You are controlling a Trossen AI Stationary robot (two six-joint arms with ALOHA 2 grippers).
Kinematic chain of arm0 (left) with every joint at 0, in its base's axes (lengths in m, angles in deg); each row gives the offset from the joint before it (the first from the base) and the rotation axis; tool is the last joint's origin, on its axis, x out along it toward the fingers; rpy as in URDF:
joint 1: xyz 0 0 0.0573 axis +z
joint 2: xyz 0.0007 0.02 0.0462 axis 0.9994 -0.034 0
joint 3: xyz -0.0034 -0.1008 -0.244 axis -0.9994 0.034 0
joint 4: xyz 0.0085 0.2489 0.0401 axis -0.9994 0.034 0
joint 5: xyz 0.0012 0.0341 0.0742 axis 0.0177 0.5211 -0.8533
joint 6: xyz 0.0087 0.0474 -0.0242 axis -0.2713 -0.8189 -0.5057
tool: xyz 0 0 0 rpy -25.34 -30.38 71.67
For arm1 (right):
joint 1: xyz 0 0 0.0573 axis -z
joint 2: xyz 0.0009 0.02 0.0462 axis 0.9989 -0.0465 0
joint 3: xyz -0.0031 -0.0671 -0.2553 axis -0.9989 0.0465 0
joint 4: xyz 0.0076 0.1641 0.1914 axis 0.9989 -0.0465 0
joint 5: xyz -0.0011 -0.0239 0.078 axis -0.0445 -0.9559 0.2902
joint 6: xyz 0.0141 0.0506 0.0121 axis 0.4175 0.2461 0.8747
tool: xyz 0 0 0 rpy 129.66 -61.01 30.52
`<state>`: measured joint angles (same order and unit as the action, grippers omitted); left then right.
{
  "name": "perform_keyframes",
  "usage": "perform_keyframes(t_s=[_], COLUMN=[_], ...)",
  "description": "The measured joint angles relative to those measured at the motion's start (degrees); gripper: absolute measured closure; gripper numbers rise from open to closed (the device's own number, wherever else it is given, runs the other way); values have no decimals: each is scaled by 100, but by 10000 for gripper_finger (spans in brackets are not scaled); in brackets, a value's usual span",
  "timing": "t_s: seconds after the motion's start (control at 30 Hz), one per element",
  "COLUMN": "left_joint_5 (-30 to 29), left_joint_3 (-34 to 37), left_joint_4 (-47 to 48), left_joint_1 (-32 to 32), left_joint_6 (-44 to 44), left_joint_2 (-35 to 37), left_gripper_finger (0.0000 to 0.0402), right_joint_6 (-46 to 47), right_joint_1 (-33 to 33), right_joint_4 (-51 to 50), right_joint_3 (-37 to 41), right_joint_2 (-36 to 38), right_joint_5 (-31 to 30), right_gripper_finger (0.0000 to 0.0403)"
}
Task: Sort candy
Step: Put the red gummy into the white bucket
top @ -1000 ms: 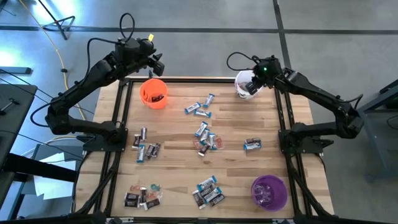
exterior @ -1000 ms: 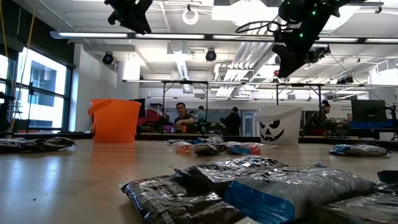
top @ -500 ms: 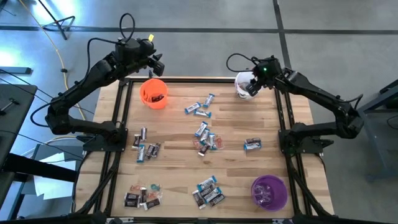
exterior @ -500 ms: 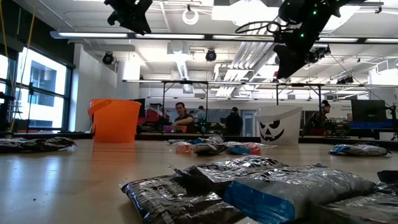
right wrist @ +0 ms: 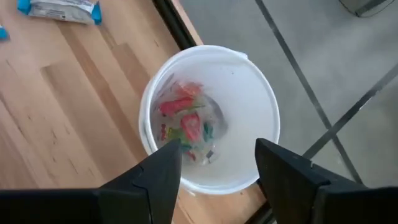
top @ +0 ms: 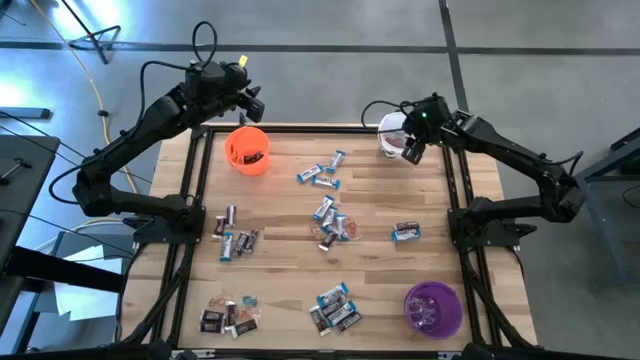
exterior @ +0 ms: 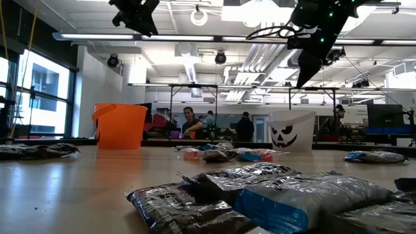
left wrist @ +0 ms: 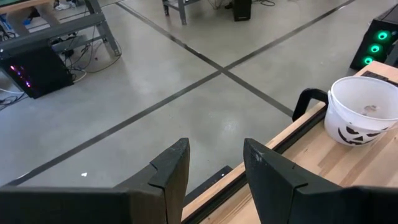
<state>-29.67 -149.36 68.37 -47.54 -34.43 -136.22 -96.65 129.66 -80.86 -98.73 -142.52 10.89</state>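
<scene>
- Hovering at the far left corner of the table [top: 290, 215], the left gripper [top: 252, 105] is sitting just beyond the table edge, near the orange cup [top: 246, 149]; its fingers [left wrist: 171, 165] are standing partly apart with nothing between them.
- Resting inside the orange cup, a couple of dark pieces are showing from above.
- Lying in loose groups across the wood, the candy [top: 330, 222] is spreading out: one cluster [top: 236, 240] on the left side, another [top: 228, 315] at the near left, a blue-and-white trio [top: 322, 172] toward the far middle, a group at the centre, one more [top: 335, 307] at the near middle, and a single dark piece [top: 405, 232] to the right of centre.
- Filling the foreground of the low view, dark and blue wrappers [exterior: 273, 195] are lying close to the camera.
- Hanging over the white cup [top: 392, 135] at the far right corner, the right gripper [top: 412, 150] is holding its jaws partly apart and gripping nothing.
- Sitting in the bottom of the white cup, reddish wrapped pieces [right wrist: 185, 121] are showing between that gripper's fingers.
- Standing at the near right corner, the purple cup [top: 432, 309] is staying well apart from both arms.
- Sitting and standing in the room beyond the table, several people [exterior: 190, 121] are showing in the low view.
</scene>
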Motion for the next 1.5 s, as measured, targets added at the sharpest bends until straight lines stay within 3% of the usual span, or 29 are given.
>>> perform_keyframes(t_s=[0.17,0.3,0.37,0.43,0.5,0.63,0.87,1.1,1.3,1.5], left_joint_5=[0,0,0,2,1,0,63,414,511,910], left_joint_3=[0,0,0,0,0,0,0,0,0,0], left_joint_4=[46,188,352,574,817,1236,1716,1763,1763,1763], left_joint_1=[0,1,-9,-9,-9,-9,-9,-11,-11,-11], left_joint_6=[0,0,8,54,59,109,151,151,104,249], left_joint_2=[0,0,2,2,2,2,2,2,2,2], left_gripper_finger=[261,261,261,261,261,261,261,261,261,261], right_joint_6=[1078,3445,4925,5556,5727,6108,6966,7885,7801,7662], right_joint_1=[2,0,7,-39,-239,-877,-2212,-3443,-3941,-4024], right_joint_4=[201,266,140,60,76,-23,-758,-388,394,782], right_joint_3=[0,0,0,0,0,0,-1,-2,-2,-4], right_joint_2=[-15,-17,-19,-22,-24,-28,-198,-1011,-1761,-2116], right_joint_5=[-1,139,846,1801,2543,2992,3004,2957,2801,2616], right_gripper_finger=[208,208,208,208,208,208,208,208,208,208])
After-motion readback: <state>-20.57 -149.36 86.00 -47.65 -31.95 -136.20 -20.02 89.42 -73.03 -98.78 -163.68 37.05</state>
